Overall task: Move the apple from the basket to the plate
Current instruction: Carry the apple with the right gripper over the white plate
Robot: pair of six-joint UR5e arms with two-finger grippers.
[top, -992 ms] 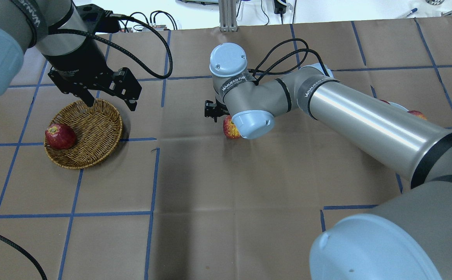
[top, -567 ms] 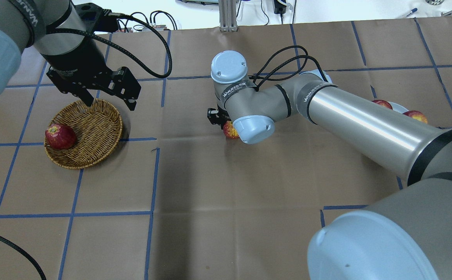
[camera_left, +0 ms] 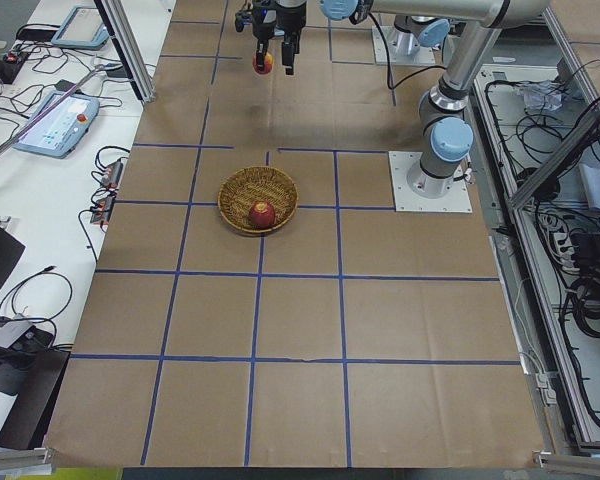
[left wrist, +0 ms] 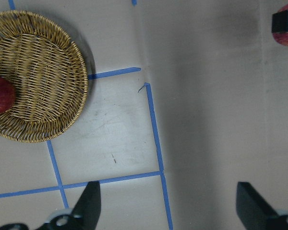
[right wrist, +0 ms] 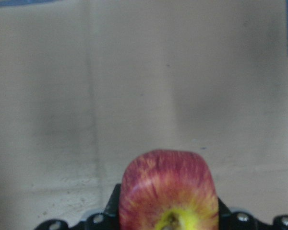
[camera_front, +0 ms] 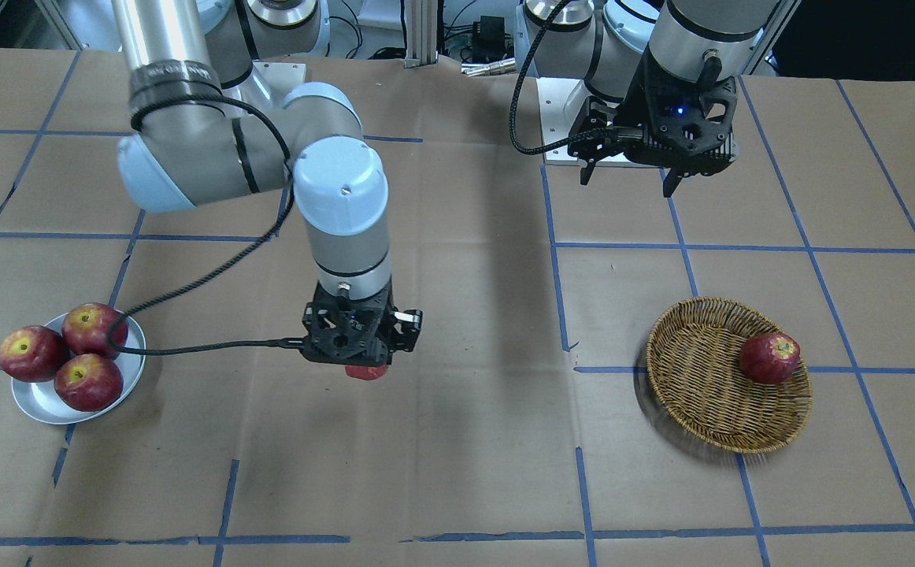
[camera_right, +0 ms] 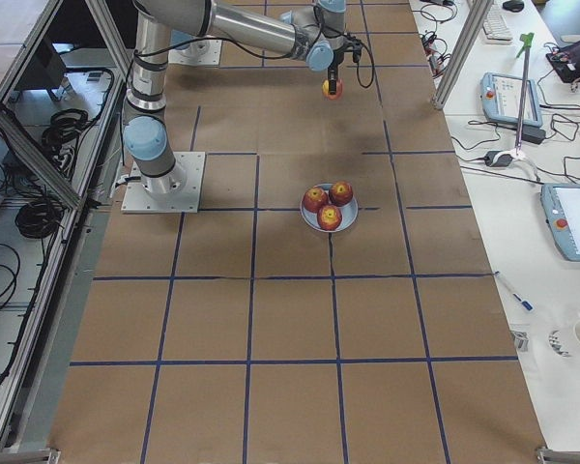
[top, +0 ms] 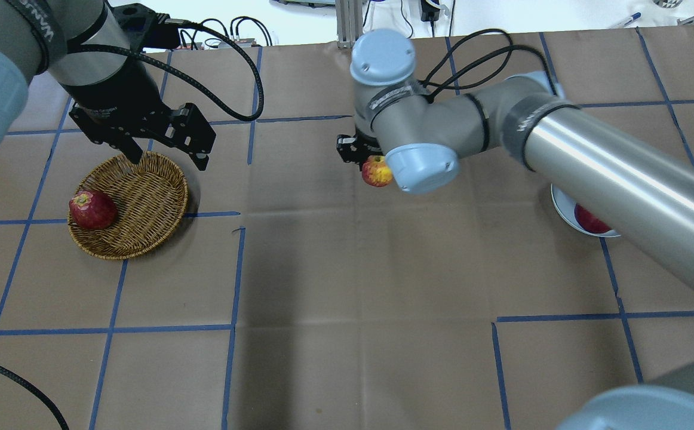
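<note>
Left gripper (top: 169, 156): jaws spread wide, empty, hovering over far rim of basket (top: 144, 197). I read it as parked, clear of other arm's path. Dark apple (top: 92, 209) lies in basket against left wall; not my target.

Mid-table: right gripper (camera_front: 363, 358) pinching apple (top: 377, 171) by its sides, lifted off table, between basket and plate. Yellow stem hollow faces wrist camera.

Right: plate (top: 562, 212), partly under right arm, already carries three dark apples (camera_right: 329, 205). My judgement: carry leg under way; free spot on plate looks tight.
</note>
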